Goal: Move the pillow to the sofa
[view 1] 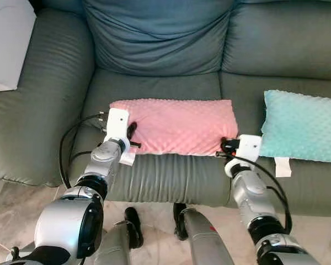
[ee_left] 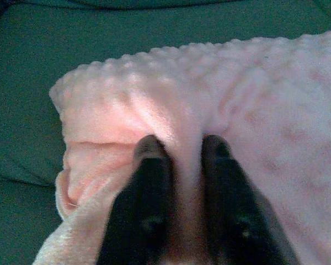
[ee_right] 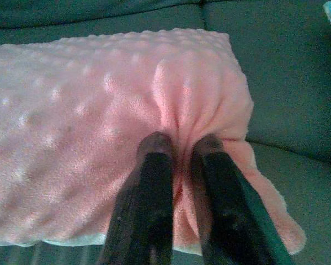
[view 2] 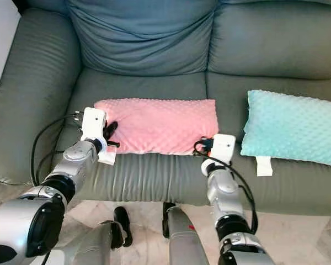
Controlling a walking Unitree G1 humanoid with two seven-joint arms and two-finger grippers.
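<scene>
The pink pillow [view 1: 176, 126] lies flat on the seat cushion of the grey-green sofa [view 1: 154, 88], its long side running along the seat's front edge, just in front of the blue back cushion [view 1: 157, 36]. The left gripper [view 1: 132, 132] is clamped on the pillow's left end; in the left wrist view its two black fingers [ee_left: 149, 182] pinch a raised fold of the dimpled fabric between them. The right gripper [view 1: 225, 146] is clamped on the pillow's front right corner; in the right wrist view the fingers [ee_right: 154, 182] squeeze a gathered ridge of fabric. A white tag [view 1: 128, 159] hangs from the pillow's front left corner over the seat edge. To the right of the pillow, on the neighbouring seat and apart from it, lies a turquoise pillow [view 1: 303, 126] with its own white tag [view 1: 282, 167]. On the sofa's arm, well to the left of the pillow, rests a white object [view 1: 8, 41], cut off by the frame. Below the seat front, tiled floor [view 1: 11, 215] is visible.
</scene>
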